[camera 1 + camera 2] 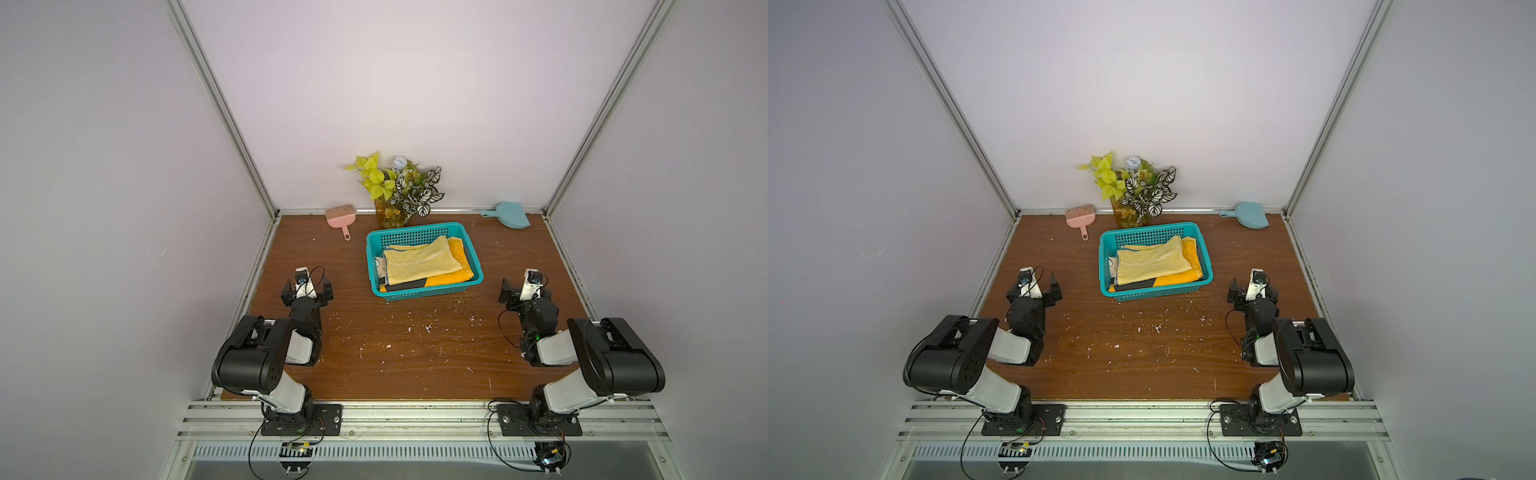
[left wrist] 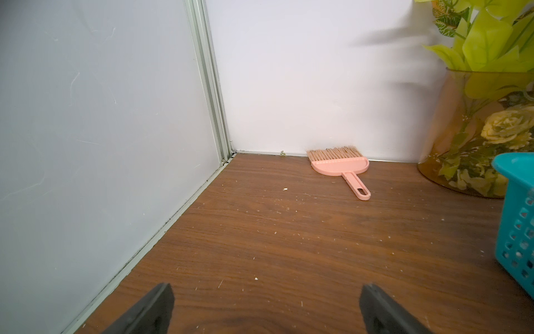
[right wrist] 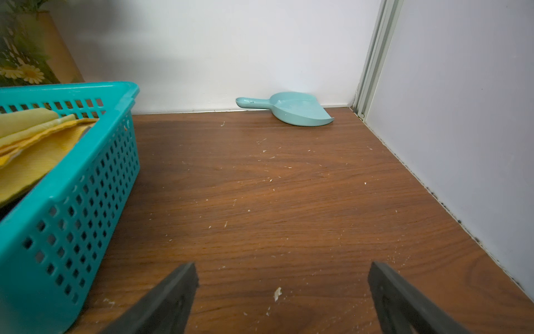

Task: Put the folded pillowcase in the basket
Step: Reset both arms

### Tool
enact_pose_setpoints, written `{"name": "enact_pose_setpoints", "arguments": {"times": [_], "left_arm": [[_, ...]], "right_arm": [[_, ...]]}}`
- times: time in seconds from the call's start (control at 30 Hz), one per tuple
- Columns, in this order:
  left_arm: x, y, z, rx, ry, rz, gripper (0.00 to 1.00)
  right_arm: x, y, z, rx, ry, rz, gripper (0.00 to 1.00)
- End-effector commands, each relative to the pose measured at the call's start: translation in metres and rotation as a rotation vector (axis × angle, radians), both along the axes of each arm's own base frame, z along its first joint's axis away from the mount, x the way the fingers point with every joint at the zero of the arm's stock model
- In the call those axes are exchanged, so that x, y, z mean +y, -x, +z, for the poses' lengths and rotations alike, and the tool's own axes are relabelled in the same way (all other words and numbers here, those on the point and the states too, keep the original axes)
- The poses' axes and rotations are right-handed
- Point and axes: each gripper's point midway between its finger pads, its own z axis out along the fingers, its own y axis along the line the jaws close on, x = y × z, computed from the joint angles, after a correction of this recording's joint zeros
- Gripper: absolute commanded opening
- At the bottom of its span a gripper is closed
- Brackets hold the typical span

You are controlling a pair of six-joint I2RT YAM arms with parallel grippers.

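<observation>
The teal basket [image 1: 415, 229] [image 1: 1148, 230] stands mid-table toward the back. In it lies the folded pillowcase [image 1: 419, 259] [image 1: 1152, 259], pale yellow with a wavy white stitch line, on top of orange and dark cloths. My left gripper [image 1: 306, 291] [image 1: 1034, 291] hovers to the basket's left, open and empty, over bare wood in the left wrist view [image 2: 266, 287]. My right gripper [image 1: 525, 293] [image 1: 1253, 293] sits to the basket's right, also open and empty [image 3: 283, 264]. The right wrist view shows the basket wall [image 3: 86, 202] and the pillowcase [image 3: 26, 118].
A pink hand brush [image 1: 340, 218] lies at the back left. An amber vase of artificial plants [image 1: 397, 195] stands just behind the basket. A blue dustpan [image 1: 509, 214] leans at the back right. White crumbs dot the wooden table [image 1: 415, 353]. Walls close in on three sides.
</observation>
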Motion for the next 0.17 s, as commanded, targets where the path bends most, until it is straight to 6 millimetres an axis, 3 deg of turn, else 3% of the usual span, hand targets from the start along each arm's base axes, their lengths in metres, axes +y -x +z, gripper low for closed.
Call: {"name": "enact_pose_setpoints", "arguments": {"times": [0.0, 0.13], "left_arm": [[0.0031, -0.0009, 0.0018, -0.004, 0.003, 0.004, 0.99], [0.0032, -0.0008, 0.0022, -0.005, 0.004, 0.005, 0.99]], "right_arm": [[-0.0017, -0.0059, 0.0220, -0.078, 0.000, -0.017, 1.00], [-0.0017, -0.0057, 0.0217, -0.077, 0.001, -0.016, 0.99]]}}
